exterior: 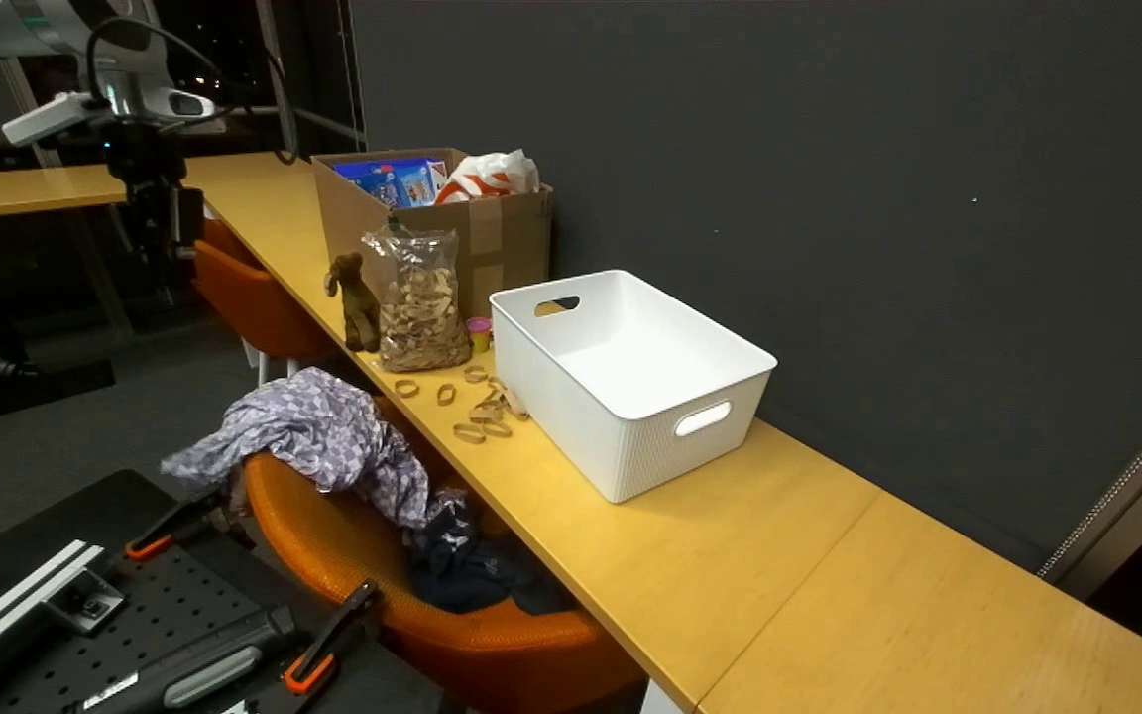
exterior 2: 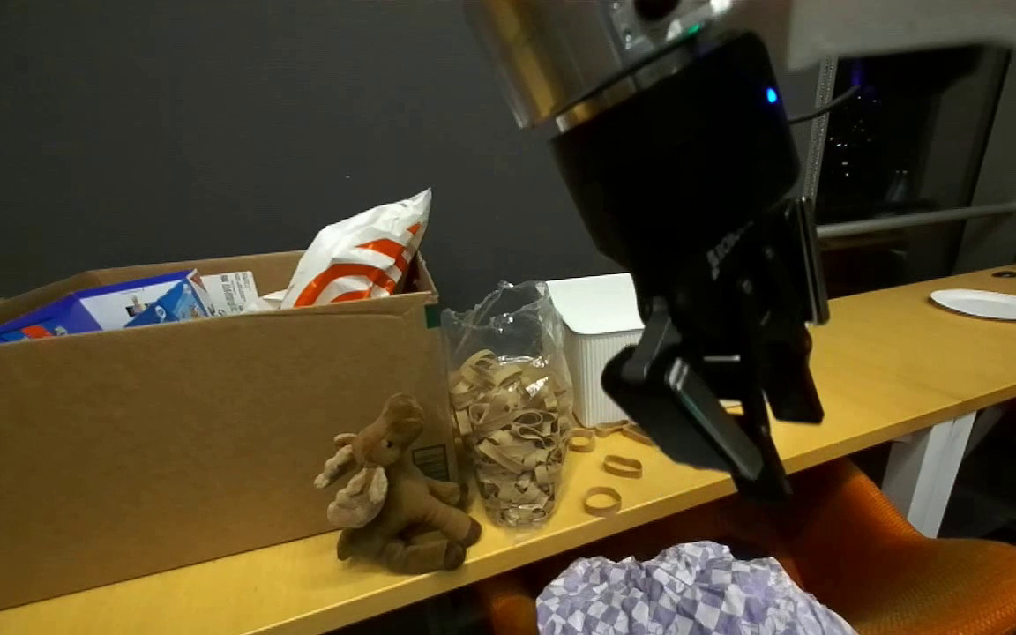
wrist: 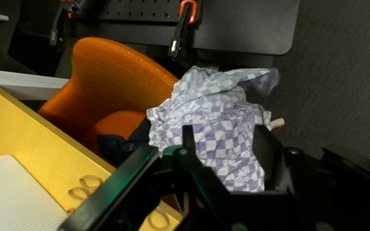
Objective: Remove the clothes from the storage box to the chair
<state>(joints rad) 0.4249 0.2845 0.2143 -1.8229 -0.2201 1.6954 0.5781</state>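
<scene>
The white storage box (exterior: 561, 397) stands on the yellow table, its inside showing bare white walls and floor. It also shows in an exterior view (exterior 2: 601, 379) and in the wrist view (wrist: 14, 195). A purple-and-white checkered cloth (exterior: 303, 426) hangs over the orange chair (exterior: 492, 664) and its edge. The cloth fills the middle of the wrist view (wrist: 217, 106). Dark clothing (exterior: 472, 565) lies on the seat, also in the wrist view (wrist: 117, 146). My gripper (wrist: 225, 128) is open, with nothing between its fingers, raised above the checkered cloth; it shows in both exterior views (exterior: 170, 273) (exterior 2: 790, 454).
A cardboard box (exterior: 502, 248) holds packages and a white-and-orange bag. Beside it are a clear bag of rubber bands (exterior: 422, 322), a brown plush toy (exterior: 358, 307) and loose bands (exterior: 469, 433). A black bench (wrist: 246, 29) with orange-tipped clamps stands beside the chair.
</scene>
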